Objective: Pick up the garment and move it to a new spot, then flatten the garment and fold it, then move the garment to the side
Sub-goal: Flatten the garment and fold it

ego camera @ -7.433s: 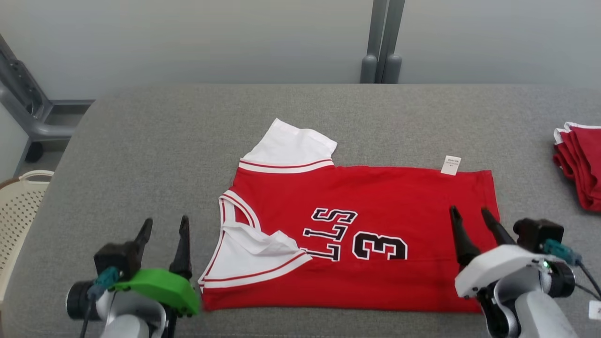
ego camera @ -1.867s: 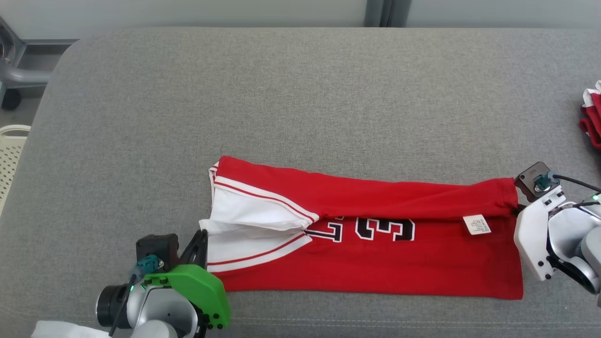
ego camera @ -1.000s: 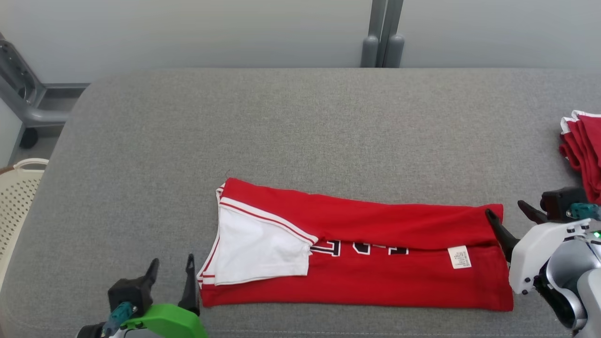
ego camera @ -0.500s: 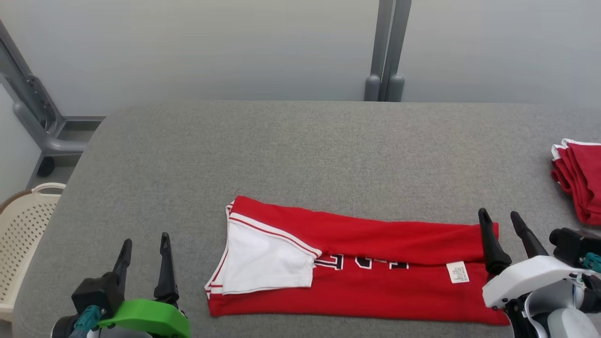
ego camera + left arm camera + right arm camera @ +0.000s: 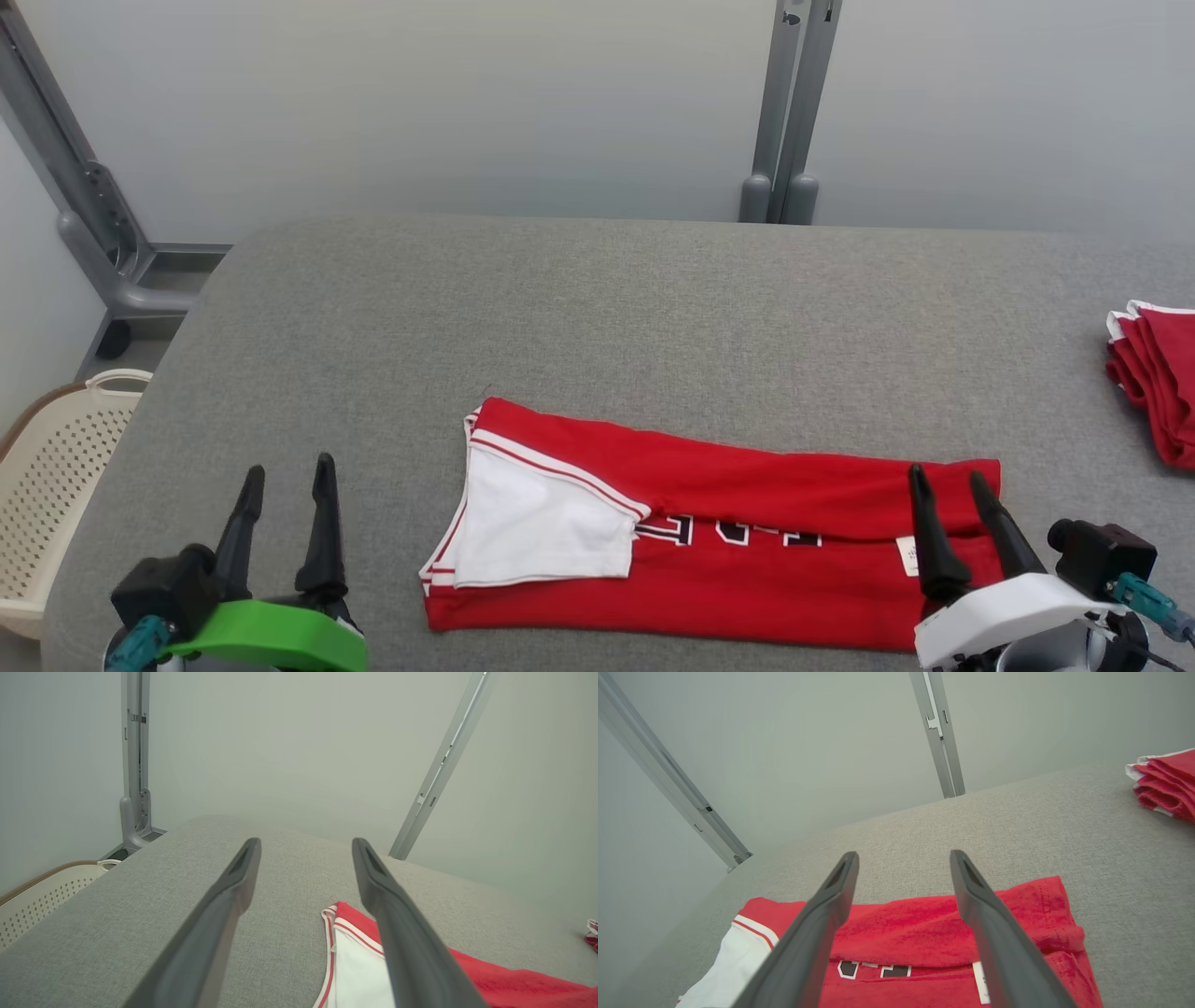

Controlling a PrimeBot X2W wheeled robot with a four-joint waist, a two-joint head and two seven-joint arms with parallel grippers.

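The garment (image 5: 728, 532) is a red jersey with white sleeves and black lettering, folded lengthwise into a long strip on the grey table (image 5: 597, 317). Its white sleeve end (image 5: 537, 532) points left, its hem end right. My left gripper (image 5: 288, 471) stands open at the lower left, clear of the jersey's sleeve end (image 5: 355, 961). My right gripper (image 5: 945, 476) is open above the jersey's hem end (image 5: 1017, 914), with nothing between its fingers. A white label (image 5: 907, 555) shows beside the right gripper's fingers.
A pile of red folded garments (image 5: 1153, 383) lies at the table's right edge, also in the right wrist view (image 5: 1164, 784). A cream perforated basket (image 5: 56, 476) stands off the table's left side. Grey metal posts (image 5: 789, 112) rise behind the table.
The far half of the jersey has been folded over toward me, hiding most of the lettering. Both grippers let go and drew back open. The camera has tilted up.
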